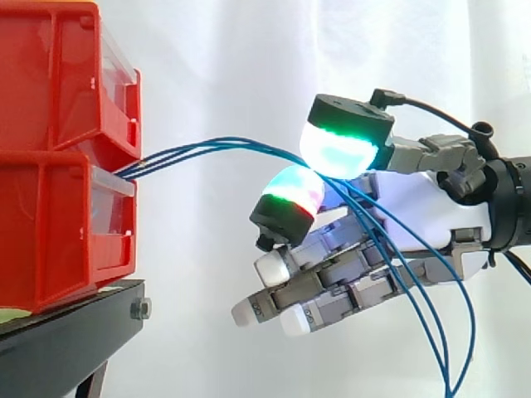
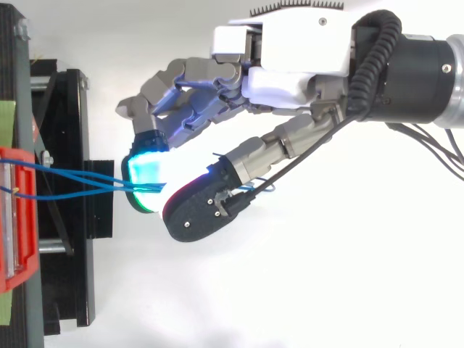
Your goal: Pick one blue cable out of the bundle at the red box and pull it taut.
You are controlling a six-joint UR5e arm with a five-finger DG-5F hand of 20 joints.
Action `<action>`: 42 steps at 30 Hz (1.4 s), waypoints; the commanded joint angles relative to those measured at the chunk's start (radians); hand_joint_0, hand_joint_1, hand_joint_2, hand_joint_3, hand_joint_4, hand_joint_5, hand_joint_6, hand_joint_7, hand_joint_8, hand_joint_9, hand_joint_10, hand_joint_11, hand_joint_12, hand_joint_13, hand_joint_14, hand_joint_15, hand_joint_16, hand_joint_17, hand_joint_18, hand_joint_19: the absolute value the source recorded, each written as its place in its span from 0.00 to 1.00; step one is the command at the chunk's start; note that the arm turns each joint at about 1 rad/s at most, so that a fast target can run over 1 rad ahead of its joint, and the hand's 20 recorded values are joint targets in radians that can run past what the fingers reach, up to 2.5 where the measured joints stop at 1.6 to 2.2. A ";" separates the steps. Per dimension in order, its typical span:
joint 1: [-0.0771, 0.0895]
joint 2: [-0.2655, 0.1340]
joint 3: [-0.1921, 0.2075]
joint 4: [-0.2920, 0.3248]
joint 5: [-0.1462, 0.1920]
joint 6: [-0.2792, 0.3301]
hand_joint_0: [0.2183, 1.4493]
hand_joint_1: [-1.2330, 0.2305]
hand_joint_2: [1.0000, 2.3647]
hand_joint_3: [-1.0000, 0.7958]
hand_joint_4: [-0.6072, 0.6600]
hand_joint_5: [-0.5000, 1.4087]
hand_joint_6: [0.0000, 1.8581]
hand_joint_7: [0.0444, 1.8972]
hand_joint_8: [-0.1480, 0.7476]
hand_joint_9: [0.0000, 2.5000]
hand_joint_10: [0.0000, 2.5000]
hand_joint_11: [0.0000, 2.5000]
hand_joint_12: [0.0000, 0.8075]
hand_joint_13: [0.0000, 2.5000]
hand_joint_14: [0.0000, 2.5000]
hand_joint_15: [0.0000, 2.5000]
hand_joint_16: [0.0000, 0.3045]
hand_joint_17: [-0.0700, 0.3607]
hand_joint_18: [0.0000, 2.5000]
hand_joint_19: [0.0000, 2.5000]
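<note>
White curtain (image 1: pixel 249 66) hangs behind everything, and in front of it the hand (image 1: pixel 415 215) reaches in toward the red bins (image 1: pixel 50 166) with two of its glowing pads (image 1: pixel 340 153) brought together on the blue cables (image 1: pixel 216 145). The rest of its fingers lie loosely extended below, pointing at the bins but well short of them. From where I stand I cannot tell whether the pinch has caught a single strand or several, since the strands run close together into the pads. The cables leave the gap between the upper and lower bin, rise in a shallow bow to the pinch, and on the far side from the bins drop away in long slack loops. To my eye the step in hand is the pull, and it would go best drawn straight away from the bins at the height of that gap. The pinch needs to stay firm enough that the thin strand does not slip, and any extra strands should be shed first. Away from the bins the room looks open. The edges to mind are the bin fronts and the corner of the black stand (image 1: pixel 66 340) beneath them. A hard tug could also shift the bins.
</note>
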 commanded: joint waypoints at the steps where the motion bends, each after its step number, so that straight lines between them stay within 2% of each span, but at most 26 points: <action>1: 0.000 0.002 0.002 0.000 0.000 0.000 0.32 0.33 0.01 0.46 0.56 0.17 0.48 0.58 0.52 0.28 0.00 0.20 0.49 0.08 0.00 0.00 0.20 0.48 0.16 0.08; 11: -0.001 0.002 0.003 -0.017 -0.002 -0.001 0.31 0.37 0.01 0.48 0.57 0.18 0.48 0.59 0.54 0.28 0.00 0.18 0.52 0.08 0.00 0.00 0.22 0.51 0.16 0.08; 17: 0.000 0.002 0.003 -0.017 0.000 -0.001 0.34 0.29 0.01 0.53 0.53 0.18 0.48 0.58 0.53 0.26 0.00 0.18 0.51 0.07 0.00 0.00 0.21 0.49 0.16 0.07; 19: 0.000 0.002 0.005 -0.017 -0.002 -0.001 0.35 0.28 0.01 0.51 0.53 0.17 0.48 0.57 0.52 0.25 0.00 0.18 0.49 0.07 0.00 0.00 0.20 0.48 0.15 0.07; 21: 0.000 0.002 0.003 -0.017 0.000 -0.001 0.38 0.26 0.01 0.45 0.50 0.16 0.49 0.53 0.48 0.22 0.00 0.18 0.47 0.05 0.00 0.00 0.19 0.46 0.13 0.07; 24: 0.000 0.002 0.003 -0.017 0.000 -0.003 0.40 0.26 0.01 0.39 0.51 0.16 0.49 0.50 0.47 0.20 0.00 0.18 0.46 0.04 0.00 0.00 0.19 0.46 0.12 0.06; 33: 0.000 0.000 0.005 -0.015 0.000 -0.003 0.45 0.24 0.00 0.31 0.53 0.15 0.50 0.50 0.46 0.19 0.00 0.17 0.46 0.03 0.00 0.00 0.19 0.46 0.11 0.05; 38: -0.001 0.000 0.003 -0.017 0.000 -0.003 0.45 0.26 0.00 0.28 0.53 0.14 0.50 0.49 0.46 0.18 0.00 0.17 0.46 0.03 0.00 0.00 0.19 0.46 0.11 0.05; 42: -0.001 0.002 0.003 -0.017 0.000 -0.003 0.41 0.30 0.00 0.28 0.55 0.15 0.50 0.49 0.46 0.19 0.00 0.17 0.46 0.03 0.00 0.00 0.19 0.46 0.11 0.06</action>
